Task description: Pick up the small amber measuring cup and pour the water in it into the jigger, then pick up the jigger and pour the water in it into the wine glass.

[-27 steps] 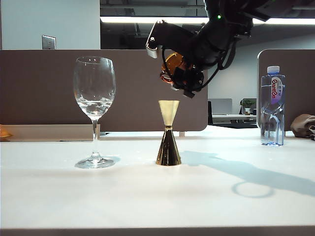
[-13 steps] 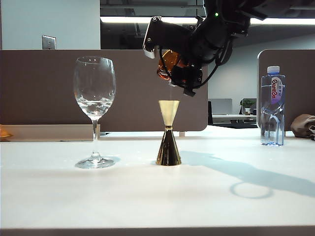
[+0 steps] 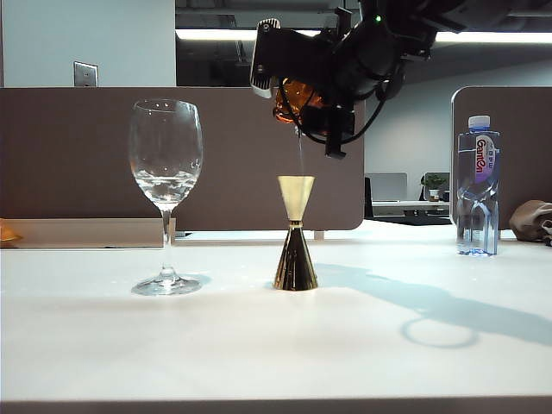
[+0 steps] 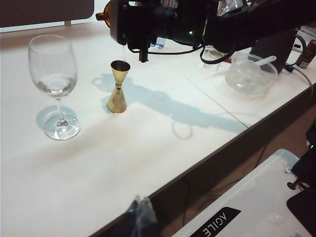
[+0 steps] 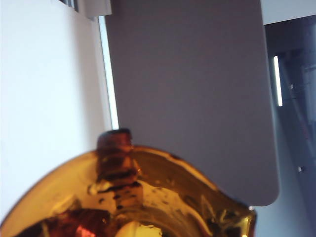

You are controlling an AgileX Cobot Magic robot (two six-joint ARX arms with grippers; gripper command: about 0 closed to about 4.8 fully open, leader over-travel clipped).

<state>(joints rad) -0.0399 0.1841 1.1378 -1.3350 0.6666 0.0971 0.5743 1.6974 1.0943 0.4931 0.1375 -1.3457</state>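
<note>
A: Where do you see the right pincer (image 3: 315,103)?

B: Above the jigger (image 3: 295,234), gripping the tipped small amber measuring cup (image 3: 297,95).

A: The left pincer?

B: You cannot see it.

We see the jigger (image 3: 295,234) standing upright near the middle of the table (image 3: 276,345), with the wine glass (image 3: 166,194) on the table at its nine o'clock, well apart. At the jigger's twelve o'clock, above its upper cone and clear of it, the right gripper (image 3: 312,110) holds the small amber measuring cup (image 3: 294,97) tilted. A water bottle (image 3: 477,185) stands at the jigger's three o'clock, farther back near the table's rear edge. A partition panel (image 3: 86,155) rises behind the table. The left gripper (image 4: 140,217) hangs off the table's near edge, well apart from both vessels.
</note>
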